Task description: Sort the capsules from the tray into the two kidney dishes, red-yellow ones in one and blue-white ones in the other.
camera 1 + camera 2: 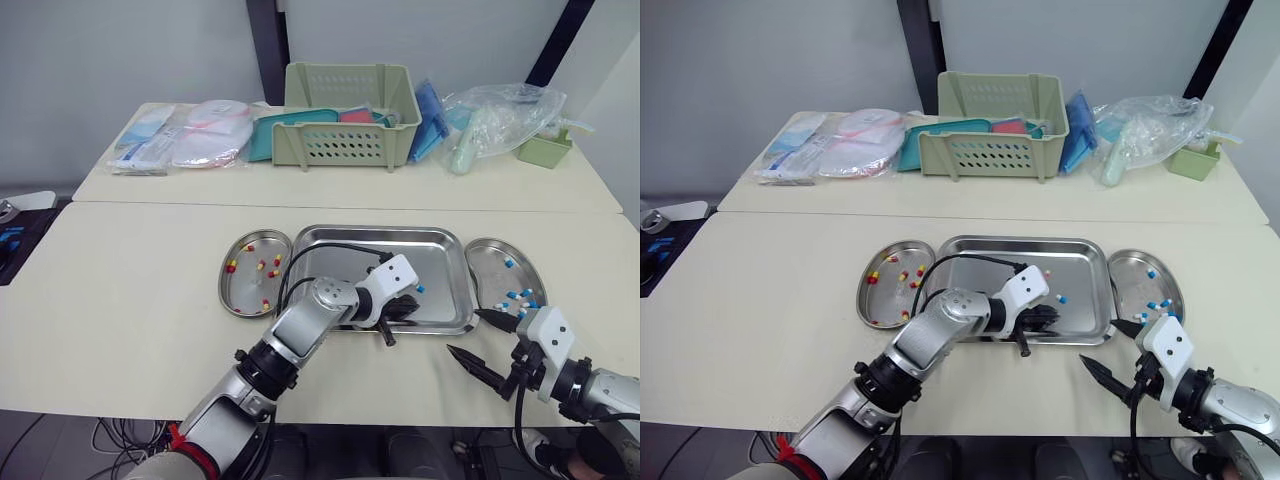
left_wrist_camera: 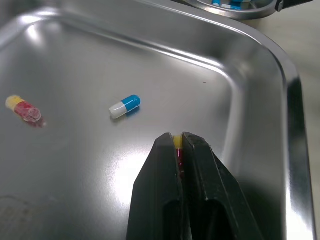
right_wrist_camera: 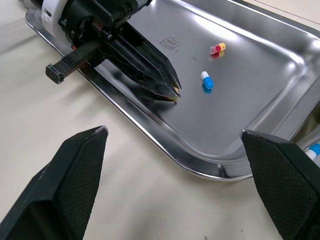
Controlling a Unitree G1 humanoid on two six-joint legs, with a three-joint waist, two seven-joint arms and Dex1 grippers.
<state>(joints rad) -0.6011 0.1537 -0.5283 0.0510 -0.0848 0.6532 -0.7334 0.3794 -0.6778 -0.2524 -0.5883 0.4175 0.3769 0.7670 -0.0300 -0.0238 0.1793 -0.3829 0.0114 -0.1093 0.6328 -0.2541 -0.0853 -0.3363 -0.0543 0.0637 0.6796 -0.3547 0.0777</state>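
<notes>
Nearest to me, the right gripper (image 1: 463, 331) hangs over the cream table (image 1: 120, 330) just off the near right corner of the steel tray (image 2: 287, 90), its two black fingers spread wide with nothing between them. A little further in, the left gripper (image 2: 178, 140) is down inside the tray near its front edge, fingers pinched tight on a red-yellow capsule (image 2: 177, 145) whose yellow end peeks out at the tips. Beyond it on the tray floor lie a blue-white capsule (image 2: 125, 106) and, further along, a loose red-yellow capsule (image 2: 22, 109), apart from each other. The left kidney dish (image 1: 221, 285) sits against the tray's left side with several red-yellow ones (image 1: 268, 268) in it; the right kidney dish (image 1: 488, 275) on the other side holds blue-white ones (image 1: 521, 296). On the far table stand a green basket (image 1: 350, 115), packaged supplies (image 1: 180, 140) and a clear bag (image 1: 500, 120).
</notes>
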